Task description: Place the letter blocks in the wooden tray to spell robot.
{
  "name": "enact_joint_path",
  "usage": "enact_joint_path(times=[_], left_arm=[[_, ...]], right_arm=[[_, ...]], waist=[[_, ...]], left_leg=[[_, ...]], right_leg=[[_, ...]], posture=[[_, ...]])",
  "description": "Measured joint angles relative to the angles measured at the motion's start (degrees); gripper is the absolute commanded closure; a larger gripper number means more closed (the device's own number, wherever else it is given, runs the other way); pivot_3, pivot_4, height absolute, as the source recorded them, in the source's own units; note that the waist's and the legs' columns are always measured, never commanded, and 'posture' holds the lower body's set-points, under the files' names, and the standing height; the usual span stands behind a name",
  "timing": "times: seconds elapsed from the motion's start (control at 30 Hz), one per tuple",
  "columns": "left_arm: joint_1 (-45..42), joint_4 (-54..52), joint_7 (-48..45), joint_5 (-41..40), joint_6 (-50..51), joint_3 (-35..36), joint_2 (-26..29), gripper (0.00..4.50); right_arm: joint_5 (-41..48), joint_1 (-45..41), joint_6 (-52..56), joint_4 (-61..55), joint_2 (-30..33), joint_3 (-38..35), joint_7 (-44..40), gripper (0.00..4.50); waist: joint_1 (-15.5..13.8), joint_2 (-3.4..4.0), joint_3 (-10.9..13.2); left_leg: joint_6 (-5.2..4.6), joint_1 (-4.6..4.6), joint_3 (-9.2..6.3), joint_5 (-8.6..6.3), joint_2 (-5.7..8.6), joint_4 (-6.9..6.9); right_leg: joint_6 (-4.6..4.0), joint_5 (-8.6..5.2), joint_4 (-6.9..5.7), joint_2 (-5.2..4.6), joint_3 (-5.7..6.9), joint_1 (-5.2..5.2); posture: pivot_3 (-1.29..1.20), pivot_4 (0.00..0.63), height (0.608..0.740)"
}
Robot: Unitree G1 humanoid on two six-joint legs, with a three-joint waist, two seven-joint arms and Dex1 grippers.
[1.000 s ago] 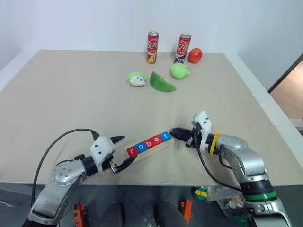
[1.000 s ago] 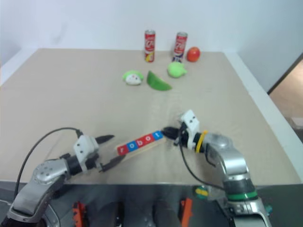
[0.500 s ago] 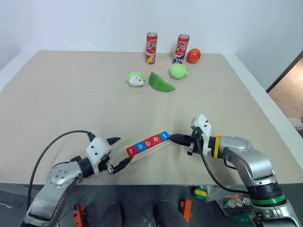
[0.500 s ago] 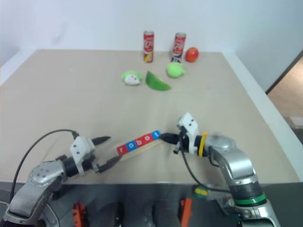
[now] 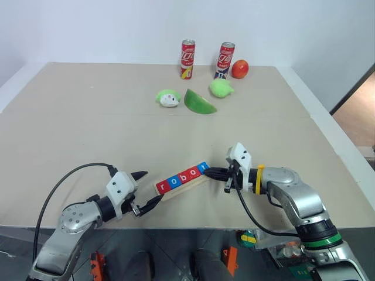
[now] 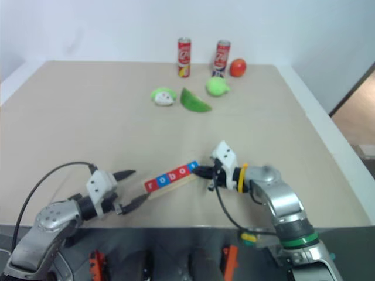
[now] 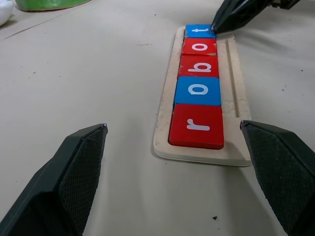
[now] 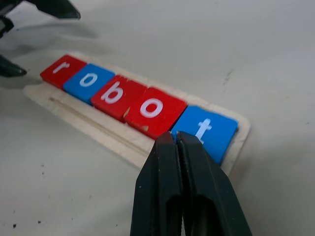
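The wooden tray (image 5: 188,184) lies slanted near the table's front edge. Five letter blocks sit in it in a row: red r (image 7: 197,126), blue o (image 7: 198,90), red b (image 7: 199,66), red o (image 7: 200,47), blue t (image 7: 200,31), reading robot. My left gripper (image 5: 154,184) is open, level with the table, its fingers (image 7: 81,167) spread to either side of the tray's r end without touching it. My right gripper (image 5: 206,171) is shut and holds nothing. Its tip (image 8: 173,135) rests against the t block (image 8: 206,130) at the tray's other end.
Two red cans (image 5: 188,57) (image 5: 226,58) and a red round fruit (image 5: 240,68) stand at the back. In front of them lie a green slice (image 5: 199,101), a green round toy (image 5: 221,88) and a green-white toy (image 5: 169,97). The table's front edge is just in front of the grippers.
My right wrist has turned a little and its shut tip now lies against the t block. The left gripper, tray and blocks have stayed put.
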State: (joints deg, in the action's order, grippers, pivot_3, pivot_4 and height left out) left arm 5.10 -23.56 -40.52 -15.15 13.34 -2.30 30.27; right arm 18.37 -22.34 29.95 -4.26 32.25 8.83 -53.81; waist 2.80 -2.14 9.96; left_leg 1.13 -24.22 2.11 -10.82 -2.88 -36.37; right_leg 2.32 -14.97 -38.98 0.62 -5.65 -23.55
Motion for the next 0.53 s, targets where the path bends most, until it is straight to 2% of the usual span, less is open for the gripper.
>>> enact_joint_path(times=[0.13, 0.17, 0.23, 0.33, 0.4, 0.53], left_arm=[[-0.8, 0.6, 0.3, -1.0, 0.3, 1.3, -0.1, 0.0], [-1.9, 1.8, 0.7, -2.0, 0.7, 2.9, -0.2, 0.0], [-4.9, 4.5, 1.6, -4.1, 1.7, 7.3, 0.1, 0.0], [-8.3, 7.6, 1.7, -6.4, 2.8, 13.5, 2.4, 0.0], [-9.8, 11.8, 0.9, -6.3, 2.1, 14.7, 3.9, 0.0], [-11.9, 17.2, 0.1, -6.2, 1.3, 16.8, 5.6, 0.0]], right_arm=[[0.5, -2.0, -0.3, 0.6, -0.1, -0.5, 0.0, 4.45], [1.2, -3.3, -0.3, 1.6, -0.1, -1.0, -0.1, 3.93], [2.4, -6.7, -0.2, 4.7, 0.1, -3.7, -0.1, 3.39], [3.7, -12.2, -0.7, 9.7, 2.7, -9.1, -0.8, 2.33], [3.8, -13.4, -2.1, 14.0, 5.6, -10.0, -3.5, 1.61], [3.8, -11.5, -3.4, 17.9, 7.4, -11.7, -5.7, 0.29]], waist=[[0.0, 0.0, 0.0], [0.0, 0.0, 0.0], [0.0, -0.01, 0.0], [0.0, -0.03, 0.0], [0.0, -0.04, 0.0], [-0.2, -0.05, 0.0]], left_leg=[[0.0, 0.0, -0.02, 0.0, 0.0, -0.01], [-0.02, 0.0, -0.02, 0.01, 0.0, -0.03], [-0.06, 0.0, -0.01, 0.05, -0.03, -0.07], [-0.06, 0.01, 0.01, 0.05, -0.01, -0.08], [-0.01, 0.01, 0.02, -0.01, 0.01, -0.02], [0.02, -0.12, -0.03, -0.1, 0.01, 0.04]], right_leg=[[0.0, 0.01, -0.01, 0.0, 0.03, 0.01], [-0.01, 0.06, -0.01, 0.01, 0.04, 0.0], [-0.04, 0.13, -0.01, 0.04, 0.07, 0.0], [0.01, 0.1, 0.02, 0.02, 0.04, 0.04], [0.04, 0.01, 0.06, 0.0, 0.04, 0.06], [-0.07, -0.07, 0.05, -0.01, 0.09, -0.04]], posture=[[0.0, 0.15, 0.74], [0.0, 0.15, 0.74], [0.0, 0.15, 0.74], [0.0, 0.15, 0.74], [0.0, 0.15, 0.74], [0.0, 0.15, 0.74]])
